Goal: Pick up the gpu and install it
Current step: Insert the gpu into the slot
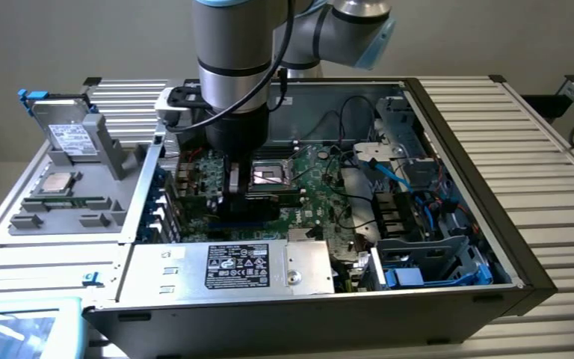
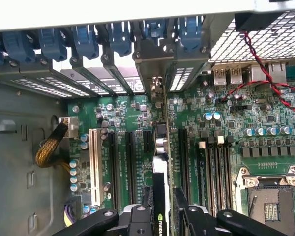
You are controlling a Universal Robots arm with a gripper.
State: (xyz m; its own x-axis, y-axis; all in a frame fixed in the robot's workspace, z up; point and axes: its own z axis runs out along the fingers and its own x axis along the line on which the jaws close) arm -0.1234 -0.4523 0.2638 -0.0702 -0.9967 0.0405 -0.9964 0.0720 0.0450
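The gripper (image 2: 163,216) reaches down into the open computer case (image 1: 447,134), its jaws closed on the gpu (image 2: 161,196), which they hold on edge above the green motherboard (image 2: 132,118). In the wrist view the card shows as a thin dark strip with a green logo near the fingers (image 2: 183,204). Its long axis runs from the jaws at 6 o'clock straight toward 12 o'clock, where its metal bracket end (image 2: 156,88) meets the row of blue slot latches (image 2: 120,37) on the case's rear wall. The card lies parallel to the expansion slots, between a black slot (image 2: 130,162) on one side and another black slot (image 2: 184,157) on the other. A white slot (image 2: 94,164) sits further off at 9 o'clock.

In the exterior view the arm (image 1: 232,67) stands over the motherboard's middle, with the silver power supply box (image 1: 232,268) at 6 o'clock from it and a grey parts tray (image 1: 63,202) on the table at 9 o'clock.
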